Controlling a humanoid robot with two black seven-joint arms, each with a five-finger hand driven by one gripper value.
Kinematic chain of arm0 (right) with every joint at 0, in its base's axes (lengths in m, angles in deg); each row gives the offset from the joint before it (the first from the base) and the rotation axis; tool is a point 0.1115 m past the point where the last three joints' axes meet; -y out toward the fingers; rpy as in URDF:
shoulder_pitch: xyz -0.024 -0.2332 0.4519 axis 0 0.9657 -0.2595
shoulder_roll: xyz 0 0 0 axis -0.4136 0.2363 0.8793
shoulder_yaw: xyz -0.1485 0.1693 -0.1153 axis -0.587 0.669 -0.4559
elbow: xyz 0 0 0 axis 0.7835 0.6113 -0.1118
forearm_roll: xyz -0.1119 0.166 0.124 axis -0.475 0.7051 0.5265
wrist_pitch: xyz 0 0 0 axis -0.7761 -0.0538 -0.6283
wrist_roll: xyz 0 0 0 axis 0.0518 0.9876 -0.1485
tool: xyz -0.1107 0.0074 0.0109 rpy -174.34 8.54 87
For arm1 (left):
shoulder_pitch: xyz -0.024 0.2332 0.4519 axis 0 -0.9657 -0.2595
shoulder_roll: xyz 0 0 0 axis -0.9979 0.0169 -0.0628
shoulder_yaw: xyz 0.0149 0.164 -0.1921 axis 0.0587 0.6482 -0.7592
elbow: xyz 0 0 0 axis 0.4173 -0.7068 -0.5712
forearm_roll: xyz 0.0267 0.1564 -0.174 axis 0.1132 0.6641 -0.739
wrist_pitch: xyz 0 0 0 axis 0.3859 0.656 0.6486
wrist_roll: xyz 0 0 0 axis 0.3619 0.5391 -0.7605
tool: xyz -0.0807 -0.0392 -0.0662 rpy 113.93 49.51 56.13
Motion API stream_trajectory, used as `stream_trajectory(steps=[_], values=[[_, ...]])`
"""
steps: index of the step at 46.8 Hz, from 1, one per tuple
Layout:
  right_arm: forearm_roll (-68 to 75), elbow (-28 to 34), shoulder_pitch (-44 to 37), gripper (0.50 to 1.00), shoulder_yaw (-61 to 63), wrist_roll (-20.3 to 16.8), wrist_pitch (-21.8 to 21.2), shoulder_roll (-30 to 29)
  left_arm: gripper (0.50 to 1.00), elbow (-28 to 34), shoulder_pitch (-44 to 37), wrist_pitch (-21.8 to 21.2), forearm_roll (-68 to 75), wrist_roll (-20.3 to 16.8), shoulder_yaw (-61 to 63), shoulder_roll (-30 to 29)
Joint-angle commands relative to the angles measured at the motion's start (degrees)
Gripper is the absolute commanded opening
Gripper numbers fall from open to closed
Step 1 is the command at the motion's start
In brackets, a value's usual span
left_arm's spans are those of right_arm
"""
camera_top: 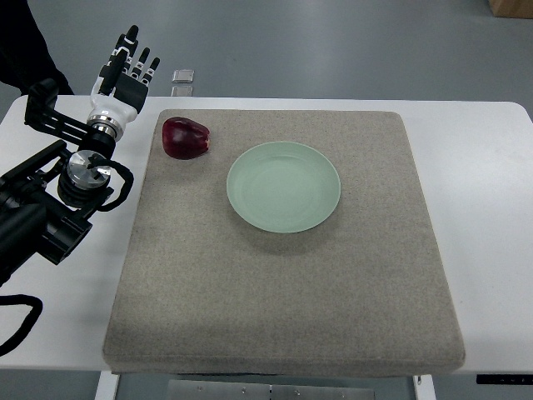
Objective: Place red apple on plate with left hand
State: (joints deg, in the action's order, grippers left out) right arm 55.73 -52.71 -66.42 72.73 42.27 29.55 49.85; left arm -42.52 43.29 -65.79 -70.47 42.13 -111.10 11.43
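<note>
A dark red apple [185,137] lies on the grey mat [283,275] near its far left corner. A pale green plate [284,186] sits on the mat to the apple's right, with nothing on it. My left hand [127,71] is up at the far left, beyond the mat's corner and left of the apple, not touching it. Its fingers are spread and hold nothing. The left arm [58,192] comes in along the left edge.
The mat lies on a white table [483,183]. A small grey object [183,77] sits on the floor beyond the table's far edge. A black cable [21,321] loops at the lower left.
</note>
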Motion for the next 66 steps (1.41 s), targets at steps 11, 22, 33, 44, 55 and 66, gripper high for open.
stream_trajectory(steps=[11,22,33,44,55,66], values=[[0.0,0.0,0.0,0.930,0.0,0.0,0.0,0.0,1.000,0.0,0.4,0.1,-0.1,0.0,0.1,-0.3],[0.0,0.0,0.0,0.930,0.0,0.0,0.0,0.0,1.000,0.0,1.0,0.1,-0.1,0.0,0.1,-0.3],[0.0,0.0,0.1,0.930,0.0,0.0,0.0,0.0,1.000,0.3,0.7,0.5,0.0,0.0,0.0,-0.3],[0.0,0.0,0.0,0.930,0.0,0.0,0.0,0.0,1.000,0.3,0.6,0.6,-0.1,0.0,0.0,-0.5],[0.0,0.0,0.1,0.930,0.0,0.0,0.0,0.0,1.000,0.5,0.6,0.3,-0.1,0.0,0.0,-0.6],[0.0,0.0,0.1,0.930,0.0,0.0,0.0,0.0,1.000,0.5,0.7,0.3,0.1,0.0,0.1,-1.0]])
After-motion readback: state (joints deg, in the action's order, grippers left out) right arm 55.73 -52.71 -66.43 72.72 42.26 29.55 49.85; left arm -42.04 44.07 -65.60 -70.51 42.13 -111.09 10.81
